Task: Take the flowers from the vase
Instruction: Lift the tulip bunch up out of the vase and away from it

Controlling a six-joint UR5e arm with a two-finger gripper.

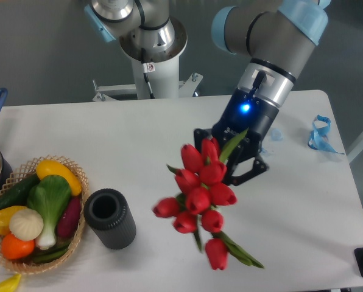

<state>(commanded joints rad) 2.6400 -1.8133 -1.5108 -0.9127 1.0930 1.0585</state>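
Nearest, the flowers: a bunch of red tulips with green stems and long leaves (200, 198) hangs out of my grip, heads tilted down toward the camera, clear of the vase and above the table.
Vase: the short dark grey ribbed cylinder (110, 219) stands upright to the left of the bunch, well apart from it, its round mouth showing nothing inside.
Basket: a woven wicker basket (78, 234) touching or just beside the vase holds green, yellow, orange and purple vegetables.
Fingers: my black fingers (230, 161) are pinched on the stems behind the blooms; the contact itself is hidden by petals.
Doing it well: I judge the lift is nearly done; I should hold firm and move slowly so the loose lower heads don't slide out.
Table: white, matte, with a blue ribbon (320, 134) near the far right edge.
Room: grey wall behind, the arm's white pedestal (154, 67) at the back.
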